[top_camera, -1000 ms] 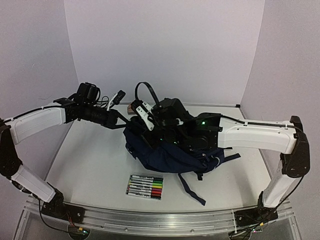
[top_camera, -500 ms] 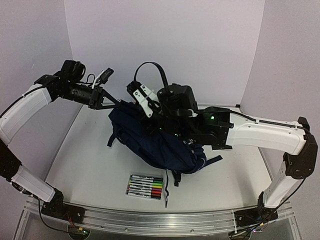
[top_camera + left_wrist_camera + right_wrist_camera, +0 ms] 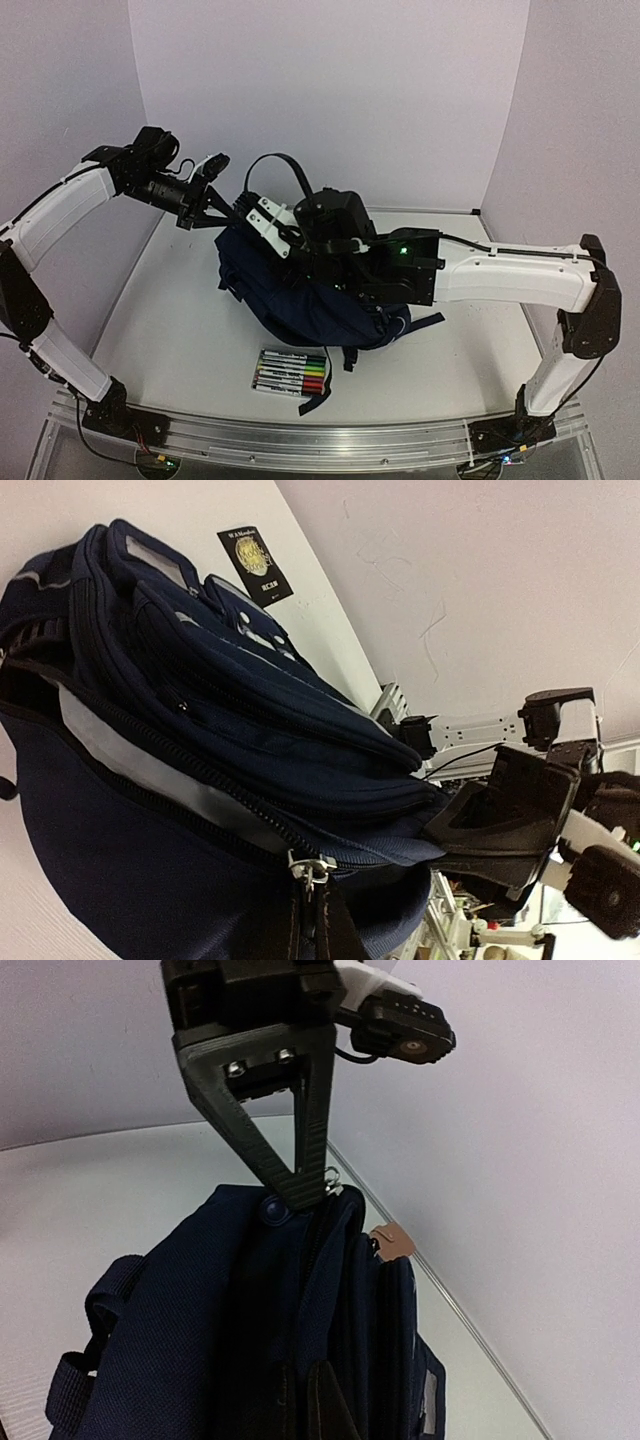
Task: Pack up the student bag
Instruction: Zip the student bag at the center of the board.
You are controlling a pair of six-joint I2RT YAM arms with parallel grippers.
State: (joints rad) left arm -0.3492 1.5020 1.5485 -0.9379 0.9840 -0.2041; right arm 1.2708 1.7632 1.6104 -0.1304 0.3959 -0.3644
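Two robot arms hold a navy bag [image 3: 300, 300] between them over the middle of a white table [image 3: 170, 320]. The bag's top is drawn up a little left of the table's middle, and its body sags toward the table. Whether its base rests on the surface cannot be told.

The left gripper [image 3: 222, 210] is pinched fully closed on the bag's top edge, right beside a metal zipper pull [image 3: 310, 868]. The right gripper [image 3: 262, 222] is also clamped tight on the bag's fabric, just beside the left one. Its wrist view shows a dark slit between two fabric panels under the left fingertips, which may be the mouth of a compartment. How far it is unzipped cannot be told.

A flat pack of coloured markers [image 3: 292, 373] lies on the table near its near edge, just in front of the bag and outside it. A dark strap hangs down beside the pack.

Packing looks to be at an early stage. The bag is gripped and raised, but the markers are not yet inside. Opening the bag wide, loading them and closing it all seem left to do.
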